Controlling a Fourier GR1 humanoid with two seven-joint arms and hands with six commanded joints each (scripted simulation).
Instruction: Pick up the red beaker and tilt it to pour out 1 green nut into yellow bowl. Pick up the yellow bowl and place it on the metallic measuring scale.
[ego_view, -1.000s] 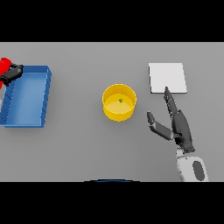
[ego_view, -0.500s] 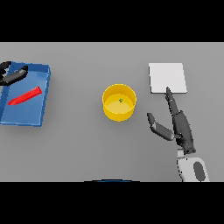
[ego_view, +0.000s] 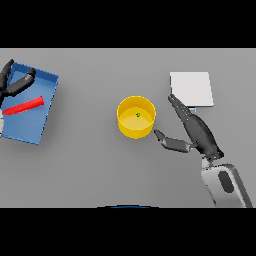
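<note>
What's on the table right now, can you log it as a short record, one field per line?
bowl: yellow bowl, mid-table, upright
nut: green nut inside the bowl
beaker: red beaker lying on its side in the blue tray
scale: metallic measuring scale, bare, right of the bowl
right hand: open, beside the bowl, not touching it
left hand: open, over the tray's far-left corner

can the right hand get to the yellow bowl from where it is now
Probably yes. The right hand is open just right of the bowl, thumb pointing toward it, with only bare table between them. The scale sits behind the fingers, out of the way.
</note>
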